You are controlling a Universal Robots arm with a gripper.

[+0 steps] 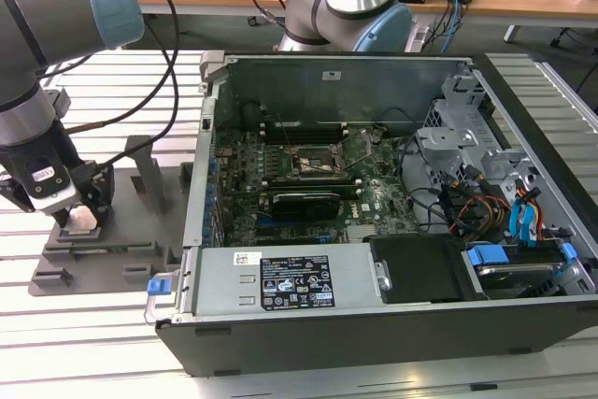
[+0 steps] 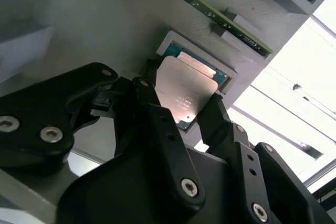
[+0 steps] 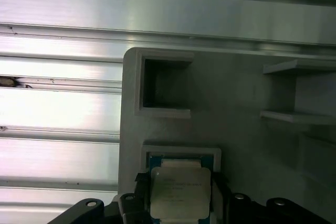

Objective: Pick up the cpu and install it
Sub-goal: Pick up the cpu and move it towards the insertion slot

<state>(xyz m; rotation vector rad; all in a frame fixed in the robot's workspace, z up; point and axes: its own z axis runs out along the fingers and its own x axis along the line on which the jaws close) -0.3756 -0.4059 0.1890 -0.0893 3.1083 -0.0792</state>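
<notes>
Robot arm (image 1: pixel 42 53) lowered over the grey plastic tray (image 1: pixel 103 254) at the exterior view's left, on the slatted metal worktop (image 1: pixel 93 334). The end effector (image 1: pixel 79 221) is clenched on the cpu (image 1: pixel 82 220). In both wrist views its two black fingers (image 2: pixel 152 106) press against opposite edges of the chip. The cpu (image 2: pixel 186 85), silver plate up with a green border showing, sits in a shallow square recess of the tray (image 2: pixel 105 19); whether it has lifted clear of the recess floor cannot be told. In the first wrist view the cpu (image 3: pixel 179 184) lies between the fingers (image 3: pixel 139 184), near the tray's edge (image 3: pixel 128 108). The open computer case (image 1: pixel 374 324) lies just beside the tray, toward the exterior view's right. The dark socket (image 1: pixel 313 161) on its green board is well apart from the end effector.
</notes>
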